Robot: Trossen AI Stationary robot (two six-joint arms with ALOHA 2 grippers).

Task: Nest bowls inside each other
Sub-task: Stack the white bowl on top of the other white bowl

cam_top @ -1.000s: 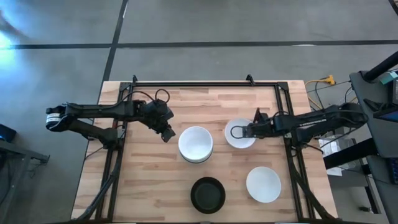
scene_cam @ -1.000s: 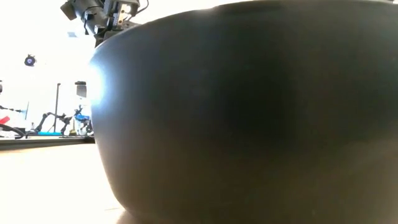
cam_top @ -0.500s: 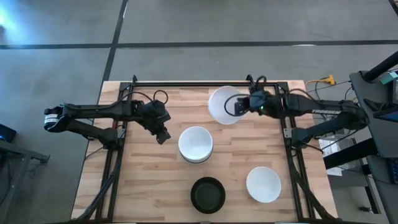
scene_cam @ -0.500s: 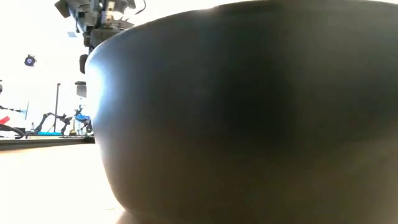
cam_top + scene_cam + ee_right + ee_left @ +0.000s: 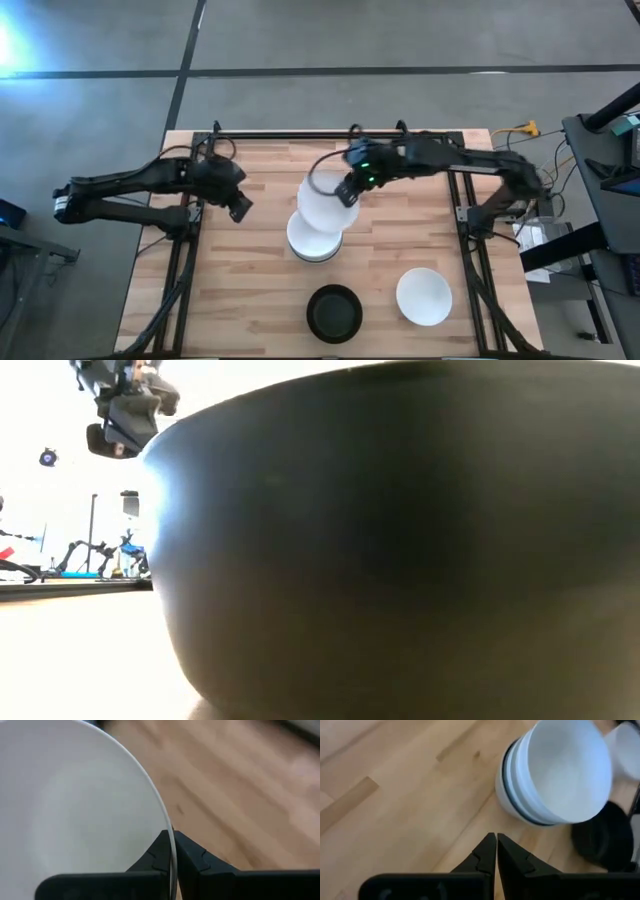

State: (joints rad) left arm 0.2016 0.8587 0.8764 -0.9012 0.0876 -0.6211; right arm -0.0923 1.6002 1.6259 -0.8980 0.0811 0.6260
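The right gripper (image 5: 346, 193) pinches a white bowl (image 5: 322, 197) by its rim – just above the stack of bowls (image 5: 314, 240); the left gripper (image 5: 241, 206), fingers closed and empty, waits aside.

Low view: black bowl (image 5: 400, 540) fills nearly the whole frame, cut off top, right and bottom, hiding the table behind it. High view: carried white bowl (image 5: 322, 200) is motion-blurred and covers part of the stack (image 5: 312, 243).
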